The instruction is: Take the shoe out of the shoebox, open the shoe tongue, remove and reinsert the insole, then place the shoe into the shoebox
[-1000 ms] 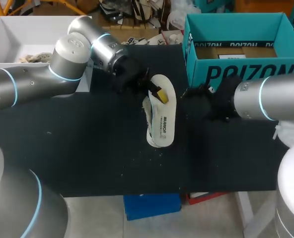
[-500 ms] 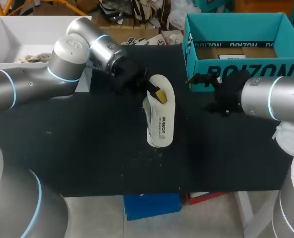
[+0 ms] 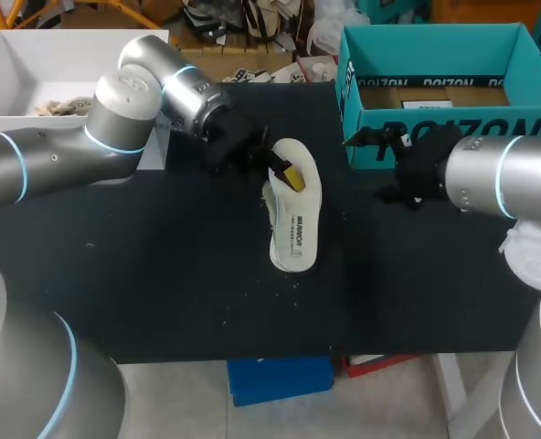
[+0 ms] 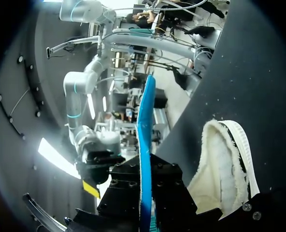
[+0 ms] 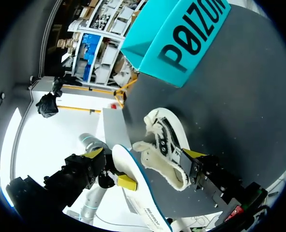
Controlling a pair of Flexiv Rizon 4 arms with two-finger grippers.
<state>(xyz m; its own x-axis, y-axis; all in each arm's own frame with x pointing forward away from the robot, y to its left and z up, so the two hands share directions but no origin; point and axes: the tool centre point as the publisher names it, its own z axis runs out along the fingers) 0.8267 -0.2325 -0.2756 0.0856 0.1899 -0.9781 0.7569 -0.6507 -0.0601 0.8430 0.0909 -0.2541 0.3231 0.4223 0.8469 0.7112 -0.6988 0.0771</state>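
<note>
Looking down, left claw [image 3: 287,172]: clamped on the far end of a white insole with a blue underside [image 3: 295,229], held tilted over the shoe.
Looking down, shoe: the white fleece-lined shoe [image 3: 271,203] lies on the black counter [image 3: 161,274], mostly hidden by the insole.
Looking down, right claw [image 3: 371,144]: just before the teal cardboard shoebox [image 3: 499,123]; fully parted.
Left wrist, insole [image 4: 145,145]: edge-on blue strip pinched between the claw's black fingers [image 4: 126,191].
Left wrist, shoe [image 4: 220,164]: beside the claw, fleece lining showing.
Right wrist, left claw [image 5: 111,168]: one yellow tip on each face of the insole [image 5: 133,191].
Right wrist, shoe [image 5: 164,140]: on the counter between insole and shoebox [image 5: 181,38].
</note>
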